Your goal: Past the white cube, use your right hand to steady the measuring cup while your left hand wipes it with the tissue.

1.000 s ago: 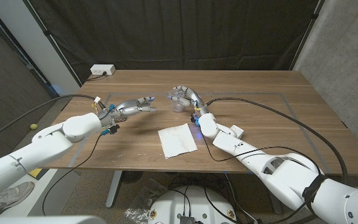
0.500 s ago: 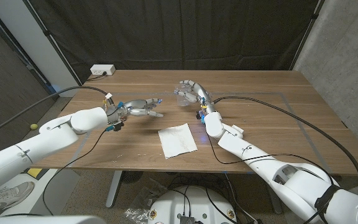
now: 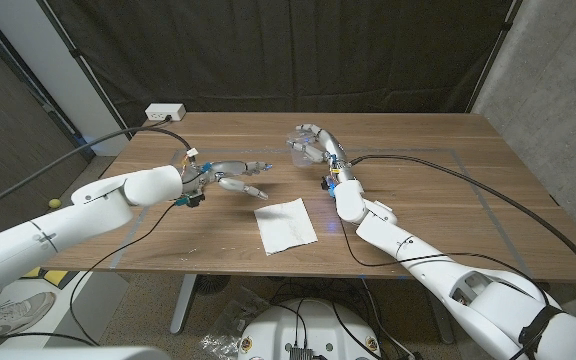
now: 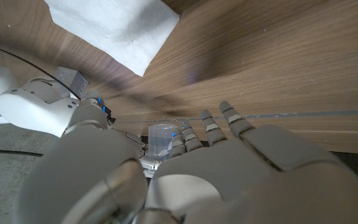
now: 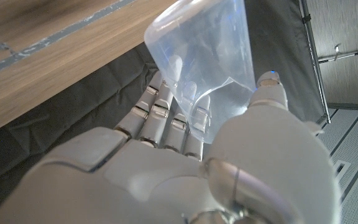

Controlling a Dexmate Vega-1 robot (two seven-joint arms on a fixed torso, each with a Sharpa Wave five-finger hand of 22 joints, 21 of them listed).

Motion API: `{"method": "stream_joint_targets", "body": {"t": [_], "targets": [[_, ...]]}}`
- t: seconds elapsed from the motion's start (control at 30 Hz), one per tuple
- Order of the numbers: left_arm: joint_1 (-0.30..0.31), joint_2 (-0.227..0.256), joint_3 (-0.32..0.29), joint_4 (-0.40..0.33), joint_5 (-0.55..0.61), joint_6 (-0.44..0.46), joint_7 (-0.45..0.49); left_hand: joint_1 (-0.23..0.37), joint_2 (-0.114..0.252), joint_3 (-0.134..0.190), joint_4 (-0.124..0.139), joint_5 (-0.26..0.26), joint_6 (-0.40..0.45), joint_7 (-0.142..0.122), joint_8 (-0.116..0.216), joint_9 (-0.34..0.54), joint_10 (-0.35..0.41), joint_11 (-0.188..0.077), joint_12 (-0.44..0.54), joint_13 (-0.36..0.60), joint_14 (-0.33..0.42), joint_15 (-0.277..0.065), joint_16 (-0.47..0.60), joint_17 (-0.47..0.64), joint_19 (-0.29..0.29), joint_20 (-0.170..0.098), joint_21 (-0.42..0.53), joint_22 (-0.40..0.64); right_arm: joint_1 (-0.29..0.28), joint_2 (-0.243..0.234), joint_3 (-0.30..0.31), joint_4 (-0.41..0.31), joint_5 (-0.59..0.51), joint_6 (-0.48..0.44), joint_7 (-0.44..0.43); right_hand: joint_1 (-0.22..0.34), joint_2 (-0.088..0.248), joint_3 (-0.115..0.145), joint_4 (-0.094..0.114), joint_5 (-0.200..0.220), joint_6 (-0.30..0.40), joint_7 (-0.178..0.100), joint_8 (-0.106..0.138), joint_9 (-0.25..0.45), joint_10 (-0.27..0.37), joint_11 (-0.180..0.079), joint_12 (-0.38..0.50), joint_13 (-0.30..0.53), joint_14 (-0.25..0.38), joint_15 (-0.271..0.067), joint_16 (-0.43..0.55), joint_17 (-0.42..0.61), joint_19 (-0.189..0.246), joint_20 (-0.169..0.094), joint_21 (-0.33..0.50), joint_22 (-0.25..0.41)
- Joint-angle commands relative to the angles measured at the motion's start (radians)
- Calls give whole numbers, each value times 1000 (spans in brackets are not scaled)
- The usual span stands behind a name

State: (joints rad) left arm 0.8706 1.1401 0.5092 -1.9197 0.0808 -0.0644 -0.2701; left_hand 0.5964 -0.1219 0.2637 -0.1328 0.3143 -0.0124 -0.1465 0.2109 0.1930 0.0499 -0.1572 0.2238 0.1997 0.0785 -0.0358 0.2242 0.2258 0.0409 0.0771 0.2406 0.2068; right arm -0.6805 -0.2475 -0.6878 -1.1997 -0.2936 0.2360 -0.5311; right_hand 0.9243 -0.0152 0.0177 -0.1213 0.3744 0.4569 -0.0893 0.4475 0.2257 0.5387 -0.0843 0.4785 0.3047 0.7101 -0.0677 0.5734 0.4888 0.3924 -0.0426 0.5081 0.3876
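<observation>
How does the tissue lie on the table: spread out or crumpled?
Spread out: the tissue lies as one flat white sheet on the table, no hand touching it.

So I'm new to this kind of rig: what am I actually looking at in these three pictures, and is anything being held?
It is a two-armed robot at a wooden table, each arm ending in a hand with fingers. The wide picture comes from a camera on its head, looking down. The other two come from cameras on its wrists, looking along the palms of the hands, so they appear turned. The right hand holds a clear plastic measuring cup lifted off the table. The left hand holds nothing, its fingers spread, above the wood. A white tissue lies flat near the front edge, untouched. A small white cube sits beside the right forearm, and a white power strip lies at the far left corner.
</observation>
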Motion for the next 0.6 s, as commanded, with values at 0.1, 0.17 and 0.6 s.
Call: {"method": "stream_joint_targets", "body": {"t": [0.1,0.17,0.6], "targets": [[-75,7,65,-45,144,-25,-90,26,0,2,-11,9,-1,-20,4,3,-4,-9,2,4,6,-7,4,4,7,7,7,4,-31,-21,8,-52,8,-17,-36,3,6,-10,4,-4,0,3,2,2,9,2,-4,4,-6,-160,7,7,-1,-67,11,10],[-82,9,73,-55,173,-27,-100,33,0,2,-13,12,0,-28,5,3,-4,-8,2,4,4,-7,3,4,6,7,7,4,-34,-22,8,-56,8,-18,-40,5,7,-11,4,-4,1,4,2,2,10,2,-5,5,-6,-162,8,9,-1,-67,13,11],[-108,5,121,-110,363,-34,-145,54,-1,1,-18,19,-1,-36,4,4,-2,-7,1,4,-6,-6,-1,7,3,2,6,4,-54,-36,16,-97,11,-24,-58,9,11,-19,7,-4,2,5,3,3,15,4,-7,9,-9,-162,9,16,-4,-71,21,16]]}}
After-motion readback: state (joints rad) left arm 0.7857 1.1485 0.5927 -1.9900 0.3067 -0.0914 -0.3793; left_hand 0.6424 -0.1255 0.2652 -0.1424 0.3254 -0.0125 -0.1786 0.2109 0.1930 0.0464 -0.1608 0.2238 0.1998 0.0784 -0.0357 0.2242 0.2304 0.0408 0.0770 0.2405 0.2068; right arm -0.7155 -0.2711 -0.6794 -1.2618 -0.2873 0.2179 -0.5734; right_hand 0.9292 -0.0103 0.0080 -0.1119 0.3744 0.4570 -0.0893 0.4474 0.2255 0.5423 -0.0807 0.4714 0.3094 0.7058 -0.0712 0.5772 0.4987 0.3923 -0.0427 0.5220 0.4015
